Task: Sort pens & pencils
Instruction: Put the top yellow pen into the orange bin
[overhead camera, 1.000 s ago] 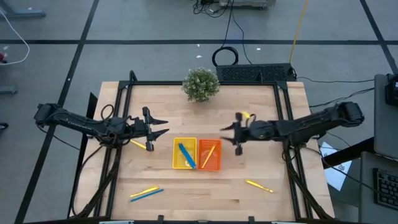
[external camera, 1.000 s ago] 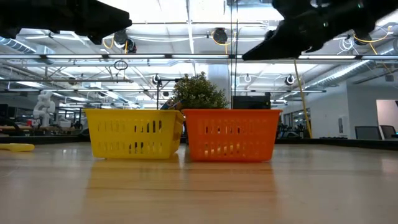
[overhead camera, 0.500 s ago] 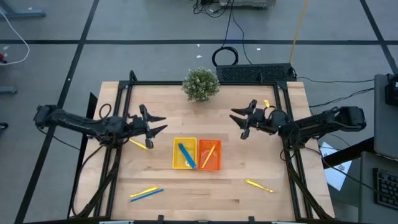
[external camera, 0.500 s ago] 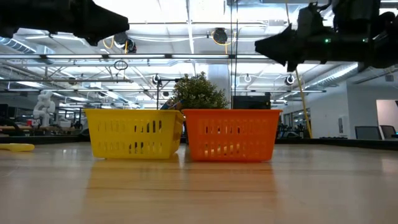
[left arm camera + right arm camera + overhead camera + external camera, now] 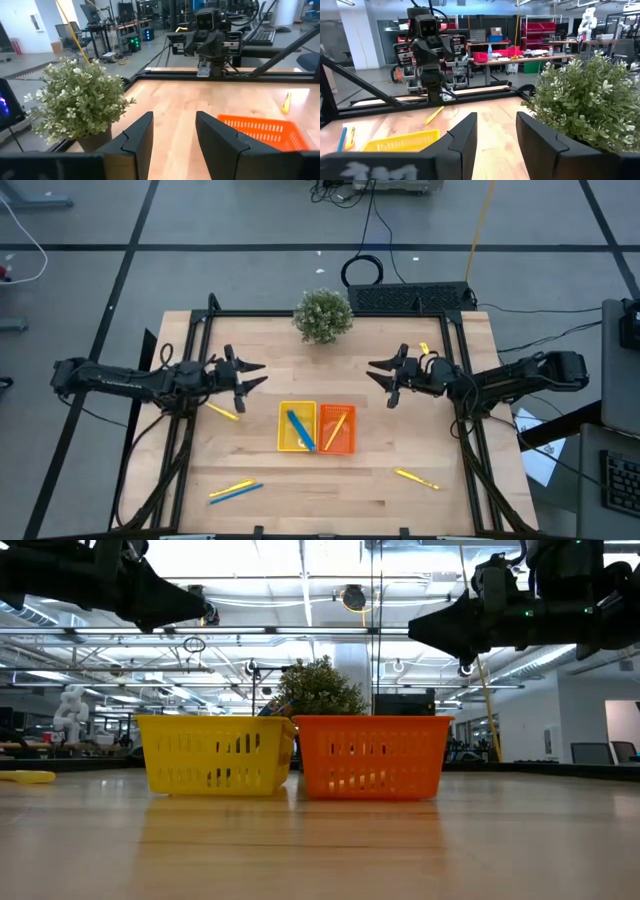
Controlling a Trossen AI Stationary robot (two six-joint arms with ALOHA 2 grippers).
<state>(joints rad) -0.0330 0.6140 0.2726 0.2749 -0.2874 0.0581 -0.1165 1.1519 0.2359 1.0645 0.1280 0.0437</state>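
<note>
Several thin blue and yellow pens and pencils show. One blue pen (image 5: 300, 430) lies in the yellow tray (image 5: 284, 442), and a yellow pencil (image 5: 333, 425) lies in the orange tray (image 5: 349, 446). Loose on the table are a yellow pencil (image 5: 222, 411), a yellow and blue pair (image 5: 235, 491) and another yellow one (image 5: 415, 478). My left gripper (image 5: 262, 374) hovers open left of the trays and toward the far edge. My right gripper (image 5: 372, 372) hovers open on their far right, facing the left one. Neither holds anything.
A potted plant (image 5: 323, 315) stands at the far edge, between the two grippers and a little behind them. The trays sit side by side mid-table, seen in the low view as the yellow tray (image 5: 215, 752) and the orange tray (image 5: 372, 755). A metal frame rail (image 5: 455, 350) borders the table.
My right gripper has drawn back from beside the orange tray toward the far right, rising and levelling out, and has stayed open. My left gripper has shifted a little toward the far edge, off the loose yellow pencil. No pen or pencil has moved.
</note>
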